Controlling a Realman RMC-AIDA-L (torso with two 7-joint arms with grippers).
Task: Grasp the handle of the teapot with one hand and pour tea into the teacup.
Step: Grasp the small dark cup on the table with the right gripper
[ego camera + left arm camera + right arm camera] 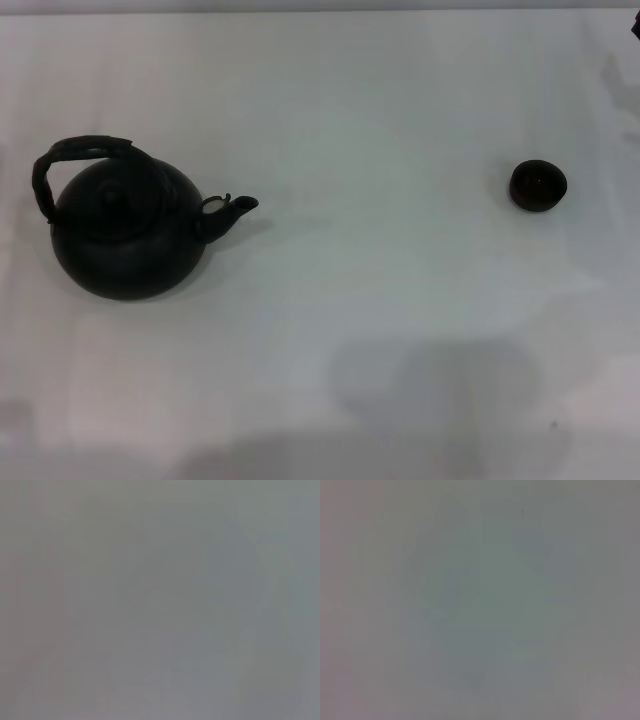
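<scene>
- The teapot [125, 232] sits on the white worktop [380, 320] at the robot's left, body upright, lid on
- Its handle [70, 160] arches over the lid and leans toward the far left side; nothing grips it
- The short spout [232, 207] points to the right, toward the teacup [538, 185]
- The teacup stands upright at the robot's right, well apart from the teapot, with bare worktop between them
- Neither gripper shows in the head view; only a small dark sliver sits at the far right edge, too little to name
- Both wrist views give a blank grey field with nothing to make out, so neither arm can be placed
- The jaws of the left and right grippers are out of sight, so whether they stand apart or together cannot be told
- Step in hand, as I judge it: the very start, with the reach for the handle not yet made and no tea poured
- The next move calls for an arm, likely the left as the nearer, to come down over the lid with jaws wide enough to straddle the thick hoop
- After the grip, the pot must be lifted and carried across to the cup before tilting, since the small cup leaves little margin for the spout's aim
</scene>
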